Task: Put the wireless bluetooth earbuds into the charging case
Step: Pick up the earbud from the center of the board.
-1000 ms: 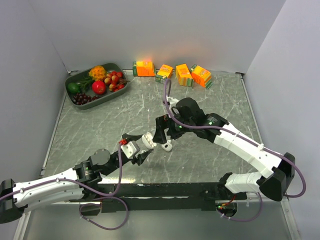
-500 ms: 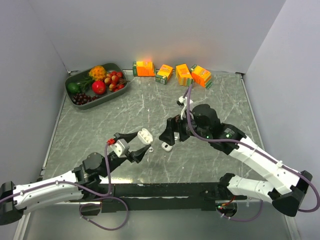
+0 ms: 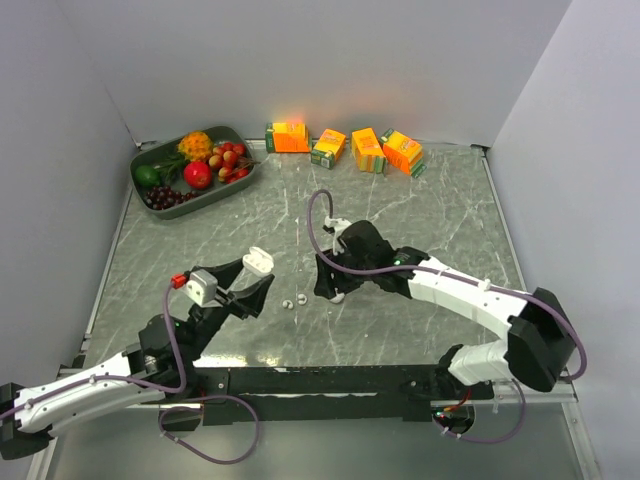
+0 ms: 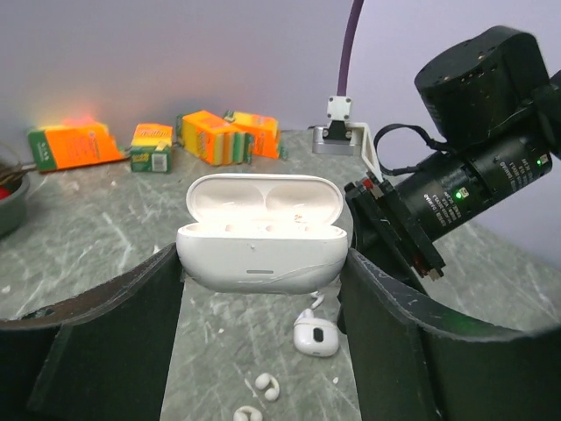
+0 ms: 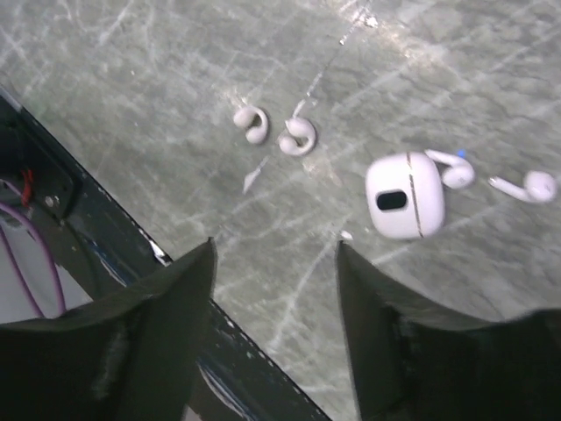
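Left wrist view is showing the left gripper clamping the open charging case between its jaws, lifted off the table. Two wireless bluetooth earbuds are lying side by side on it, with the right gripper hovering near them, jaws spread wide

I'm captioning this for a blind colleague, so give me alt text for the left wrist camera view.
The left gripper holds an open white charging case by its sides above a grey marbled table. Below it lie two tiny white earbuds and a smaller closed white case. The right arm is at right, with orange juice cartons behind.
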Robot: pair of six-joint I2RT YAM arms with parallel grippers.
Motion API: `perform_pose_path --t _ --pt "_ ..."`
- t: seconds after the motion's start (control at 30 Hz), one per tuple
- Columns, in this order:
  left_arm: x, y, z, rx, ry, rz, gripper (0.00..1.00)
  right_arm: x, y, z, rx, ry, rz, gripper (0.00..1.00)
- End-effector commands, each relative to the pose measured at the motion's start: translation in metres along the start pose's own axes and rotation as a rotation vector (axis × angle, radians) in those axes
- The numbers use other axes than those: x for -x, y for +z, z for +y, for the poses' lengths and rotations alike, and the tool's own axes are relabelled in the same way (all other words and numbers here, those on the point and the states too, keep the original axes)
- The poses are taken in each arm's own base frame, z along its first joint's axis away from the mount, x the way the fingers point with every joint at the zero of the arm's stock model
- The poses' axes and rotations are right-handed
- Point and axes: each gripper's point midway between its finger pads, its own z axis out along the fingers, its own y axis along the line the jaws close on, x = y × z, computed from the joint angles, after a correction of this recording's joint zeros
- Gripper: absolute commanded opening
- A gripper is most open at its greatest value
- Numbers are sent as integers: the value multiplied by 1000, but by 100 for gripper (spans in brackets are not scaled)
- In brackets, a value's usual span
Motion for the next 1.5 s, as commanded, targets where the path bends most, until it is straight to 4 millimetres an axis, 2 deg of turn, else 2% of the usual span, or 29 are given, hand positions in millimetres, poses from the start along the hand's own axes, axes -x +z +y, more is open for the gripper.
perform_pose_path --t 0.0,0.07,0.23,0.47,0.93,1.17,1.47 --pt "-8 0 11 71 6 40 1 21 20 16 86 22 -60 58" --pt "-9 2 8 67 7 52 1 16 33 14 79 32 -33 54" --pt "-9 3 2 38 -2 65 1 9 57 12 75 29 1 59" --pt "-5 -1 4 44 -14 63 1 -2 87 3 61 36 54 50" --pt "-8 0 2 39 0 83 1 -9 111 -10 12 32 99 47" --pt "-8 0 2 39 0 80 1 -16 115 -18 -15 35 105 43" --pt "-9 1 0 32 1 86 1 -18 119 -12 0 28 126 43"
